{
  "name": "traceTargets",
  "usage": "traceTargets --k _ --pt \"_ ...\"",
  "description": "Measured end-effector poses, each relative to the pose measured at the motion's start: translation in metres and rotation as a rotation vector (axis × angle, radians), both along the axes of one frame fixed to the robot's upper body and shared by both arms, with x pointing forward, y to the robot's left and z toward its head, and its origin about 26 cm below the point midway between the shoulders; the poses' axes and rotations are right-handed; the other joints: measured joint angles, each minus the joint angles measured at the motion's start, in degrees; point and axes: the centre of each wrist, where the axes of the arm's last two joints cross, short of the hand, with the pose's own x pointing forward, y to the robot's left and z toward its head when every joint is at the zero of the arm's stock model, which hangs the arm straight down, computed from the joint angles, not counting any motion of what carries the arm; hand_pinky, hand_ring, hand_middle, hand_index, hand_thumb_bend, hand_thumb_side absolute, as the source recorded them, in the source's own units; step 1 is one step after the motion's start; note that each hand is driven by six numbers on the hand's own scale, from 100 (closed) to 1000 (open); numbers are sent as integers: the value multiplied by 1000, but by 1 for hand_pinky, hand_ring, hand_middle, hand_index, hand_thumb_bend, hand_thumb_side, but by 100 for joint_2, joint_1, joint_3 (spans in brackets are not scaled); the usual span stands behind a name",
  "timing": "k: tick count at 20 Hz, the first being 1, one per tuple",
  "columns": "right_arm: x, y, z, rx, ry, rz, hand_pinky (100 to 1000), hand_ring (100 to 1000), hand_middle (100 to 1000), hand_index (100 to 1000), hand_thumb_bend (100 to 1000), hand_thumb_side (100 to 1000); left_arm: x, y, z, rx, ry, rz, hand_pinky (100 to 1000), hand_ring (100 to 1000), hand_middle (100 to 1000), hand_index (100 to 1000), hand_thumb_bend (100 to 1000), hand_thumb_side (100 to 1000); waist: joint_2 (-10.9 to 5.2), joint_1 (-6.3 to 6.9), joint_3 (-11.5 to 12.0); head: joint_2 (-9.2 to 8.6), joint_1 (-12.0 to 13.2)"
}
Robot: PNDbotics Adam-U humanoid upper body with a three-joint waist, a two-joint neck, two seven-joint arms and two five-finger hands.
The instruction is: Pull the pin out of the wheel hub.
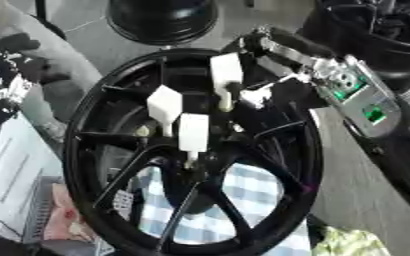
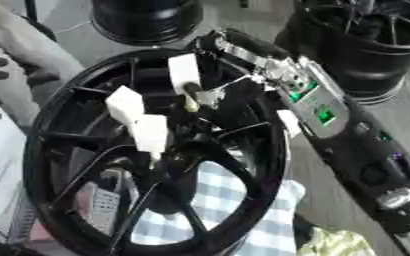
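A black spoked wheel (image 1: 86, 125) lies askew in the middle, with its hub (image 1: 191, 172) where the spokes meet. My right hand (image 1: 270, 95) comes in from the upper right on a silver arm with green lights (image 1: 366, 107). Its fingers (image 1: 194, 131) stretch out to one of three white cubes. Small cream tips show under the cubes, one right at the hub (image 1: 191, 161). Each cube with its tip is a separate pin. My left hand shows at the left edge.
A blue-and-white checked cloth (image 1: 243, 200) lies under the wheel. Other black rims stand at the top (image 1: 160, 20) and upper right (image 2: 375, 45). A person's grey sleeve (image 1: 33, 55) is at the left edge, papers (image 1: 12, 170) below it, and a yellow-green cloth (image 1: 357, 242) at the lower right.
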Motion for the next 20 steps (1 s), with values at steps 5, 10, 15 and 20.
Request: traceTargets --k 5,10,15,20 --pt "-2 -6 29 88 -37 -15 335 382 274 457 100 305 0 0 0 -2 0 -1 762 771 790 870 382 452 -5 0 -33 0 1" --pt "-11 -38 65 166 -84 -56 336 383 275 457 100 298 0 1 -2 -3 6 2 762 772 790 870 382 452 -56 -18 -109 0 50" --pt "-32 -101 78 261 -82 -171 335 382 274 455 100 294 -2 4 -5 -6 18 16 762 772 791 870 381 452 -84 -33 -200 0 143" --pt "-58 -164 67 373 -48 -321 344 386 278 460 100 295 -2 6 -6 -10 21 26 762 773 791 870 381 453 -100 -20 -299 0 211"
